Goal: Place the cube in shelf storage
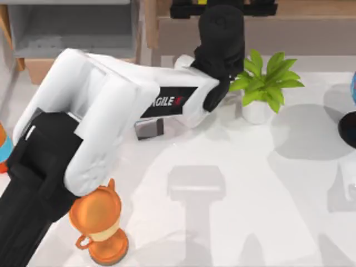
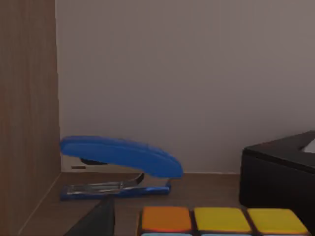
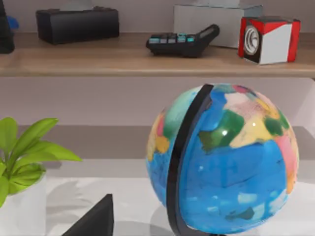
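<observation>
Reach of the left arm (image 1: 111, 105) runs from the counter's (image 1: 233, 183) lower left up to the shelf storage (image 1: 311, 22) at the top, its black wrist over the shelf board. From the left wrist view, the cube (image 2: 224, 221) sits just below the camera on the wooden board, showing one orange and two yellow squares along its top row; a blue stapler (image 2: 118, 164) lies beyond it near the side wall, and a black box (image 2: 280, 172) stands beside it. One dark finger (image 2: 96, 221) of the left end effector shows next to the cube, but whether the cube is clamped cannot be told. The right wrist view faces a globe (image 3: 224, 157) and a potted plant (image 3: 24, 167) on the counter.
</observation>
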`<state>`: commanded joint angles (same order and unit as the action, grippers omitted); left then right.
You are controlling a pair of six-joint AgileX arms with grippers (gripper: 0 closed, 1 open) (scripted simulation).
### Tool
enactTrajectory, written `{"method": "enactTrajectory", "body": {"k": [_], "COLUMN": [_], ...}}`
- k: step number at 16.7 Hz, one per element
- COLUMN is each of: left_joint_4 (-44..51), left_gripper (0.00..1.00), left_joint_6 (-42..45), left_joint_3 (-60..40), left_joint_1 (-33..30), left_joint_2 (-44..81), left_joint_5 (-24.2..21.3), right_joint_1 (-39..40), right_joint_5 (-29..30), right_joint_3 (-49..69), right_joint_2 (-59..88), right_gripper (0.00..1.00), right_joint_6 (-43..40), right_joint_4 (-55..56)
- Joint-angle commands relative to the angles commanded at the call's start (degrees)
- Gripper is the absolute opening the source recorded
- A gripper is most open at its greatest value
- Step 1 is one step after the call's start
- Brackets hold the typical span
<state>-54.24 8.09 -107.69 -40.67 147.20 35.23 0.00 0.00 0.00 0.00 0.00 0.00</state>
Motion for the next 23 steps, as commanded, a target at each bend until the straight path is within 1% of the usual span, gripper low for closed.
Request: {"method": "enactTrajectory", "body": {"k": [2, 4, 6, 9, 12, 15, 18, 23], "left_joint_4": [-0.5, -1.3, -2.3, -4.3, -6.7, -9.5, -12.4, -17.4], "left_gripper": [1.0, 1.0, 1.0, 1.0, 1.0, 1.0, 1.0, 1.0], "left_joint_6": [-3.5, -9.3, -17.3, -32.5, -51.2, -72.6, -95.9, -137.3], "left_joint_3": [1.0, 2.6, 4.9, 9.3, 14.7, 20.9, 27.6, 39.7], "left_joint_1": [-3.6, -9.5, -17.6, -33.0, -51.9, -73.5, -97.0, -138.5], "left_joint_2": [-0.5, -1.2, -2.3, -4.2, -6.6, -9.2, -12.1, -17.1], "left_joint_5": [-1.0, -2.7, -5.0, -9.4, -14.8, -21.0, -27.6, -39.2], "right_joint_1": [0.0, 0.0, 0.0, 0.0, 0.0, 0.0, 0.0, 0.0], "right_joint_5": [0.0, 0.0, 0.0, 0.0, 0.0, 0.0, 0.0, 0.0], "right_joint_3": [0.0, 0.0, 0.0, 0.0, 0.0, 0.0, 0.0, 0.0], "right_joint_2": [0.0, 0.0, 0.0, 0.0, 0.0, 0.0, 0.0, 0.0], "right_gripper": [1.0, 1.0, 1.0, 1.0, 1.0, 1.0, 1.0, 1.0], "right_joint_6": [0.0, 0.0, 0.0, 0.0, 0.0, 0.0, 0.0, 0.0], "right_joint_4": [0.0, 0.0, 0.0, 0.0, 0.0, 0.0, 0.0, 0.0]}}
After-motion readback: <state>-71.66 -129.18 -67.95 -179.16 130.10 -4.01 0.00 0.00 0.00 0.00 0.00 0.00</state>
